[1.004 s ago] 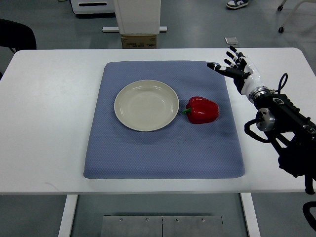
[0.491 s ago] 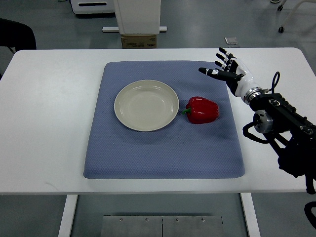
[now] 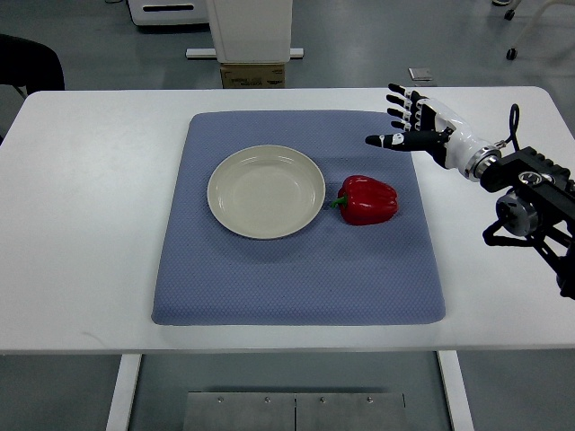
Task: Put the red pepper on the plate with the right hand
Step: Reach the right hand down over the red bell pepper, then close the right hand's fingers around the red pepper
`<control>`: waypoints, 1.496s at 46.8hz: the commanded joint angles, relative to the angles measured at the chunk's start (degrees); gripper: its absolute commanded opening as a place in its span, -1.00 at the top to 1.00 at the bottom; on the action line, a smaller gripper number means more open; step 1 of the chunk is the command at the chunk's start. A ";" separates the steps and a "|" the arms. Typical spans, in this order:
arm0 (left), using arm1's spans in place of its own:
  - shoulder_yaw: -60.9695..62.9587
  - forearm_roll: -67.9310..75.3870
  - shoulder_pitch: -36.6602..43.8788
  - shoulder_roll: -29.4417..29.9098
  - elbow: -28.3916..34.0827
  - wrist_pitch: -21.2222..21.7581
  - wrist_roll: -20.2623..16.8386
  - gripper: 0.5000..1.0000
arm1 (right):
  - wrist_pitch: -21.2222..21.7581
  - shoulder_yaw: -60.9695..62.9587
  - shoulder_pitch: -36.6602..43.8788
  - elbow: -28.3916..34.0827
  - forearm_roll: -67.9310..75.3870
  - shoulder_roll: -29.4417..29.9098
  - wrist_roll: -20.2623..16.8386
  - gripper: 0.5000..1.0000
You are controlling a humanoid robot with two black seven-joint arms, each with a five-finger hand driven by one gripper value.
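Red pepper [image 3: 367, 200], glossy, likely light, firm and slippery, lies beside the plate [image 3: 266, 191]; right hand [image 3: 420, 127], fingers spread and empty, should grasp its broad body.

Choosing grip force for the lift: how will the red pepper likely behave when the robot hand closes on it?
The red pepper looks glossy, so fingers may slip on its skin. Its lobed, rounded body lies on its side on the blue mat, so a sideways nudge could rock or roll it. It probably holds its shape, light for its size. The right robot hand is open, not touching it.
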 commanded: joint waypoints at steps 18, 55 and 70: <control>0.00 0.00 0.00 0.00 0.00 0.00 0.02 -1.00 | 0.75 -18.53 8.54 4.39 -7.03 -4.41 4.72 -0.85; 0.00 0.00 0.00 0.00 0.00 0.00 0.02 -1.00 | -0.57 -29.43 12.41 2.54 -16.18 -3.62 7.35 -0.69; 0.00 0.00 0.00 0.00 0.00 0.00 0.02 -1.00 | -2.33 -34.97 13.02 0.70 -16.88 -3.53 8.58 -0.56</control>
